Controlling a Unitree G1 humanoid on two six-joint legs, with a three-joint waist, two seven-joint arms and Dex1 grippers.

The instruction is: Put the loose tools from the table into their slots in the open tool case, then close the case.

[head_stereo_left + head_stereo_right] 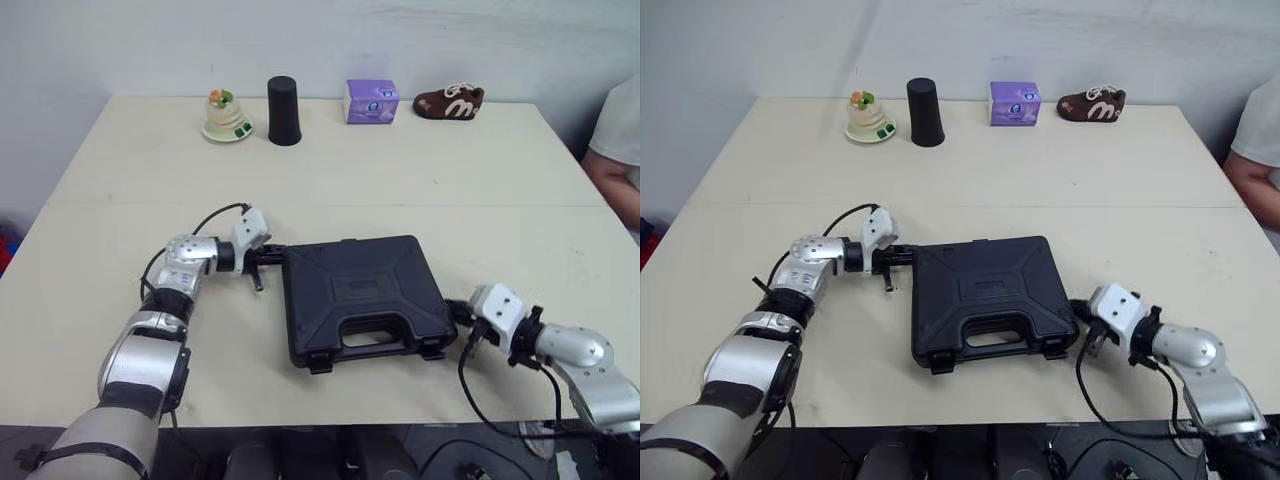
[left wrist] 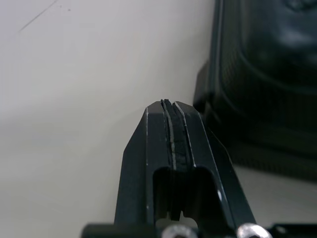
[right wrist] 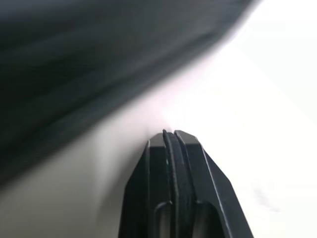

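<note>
1. On the pale table, toward the robot's edge, the black tool case lay flat with its lid down, fully closed, and its handle faced the robot
2. Along that same near edge two clasps stuck out, one beside each end of the handle; whether they were snapped shut could not be told
3. The left gripper was at the far left corner of the tool case, its two black fingers pressed flat together with nothing between them. In the left wrist view the tips sat low over bare table, just beside the case's side wall, and whether they touched it could not be told
4. The right gripper lay low at the near right corner of the tool case, close to the right-hand clasp. Its fingers were likewise pressed together and empty, and in the right wrist view the dark bulk of the case was a blur beyond the tips
5. At the far edge of the table, well apart from the tool case, four things stood in a row. From the robot's left these were a small figurine on a dish, a black cup, a purple box and a brown shoe-shaped object
6. At the right side of the table a person's arm showed below a white sleeve
</note>
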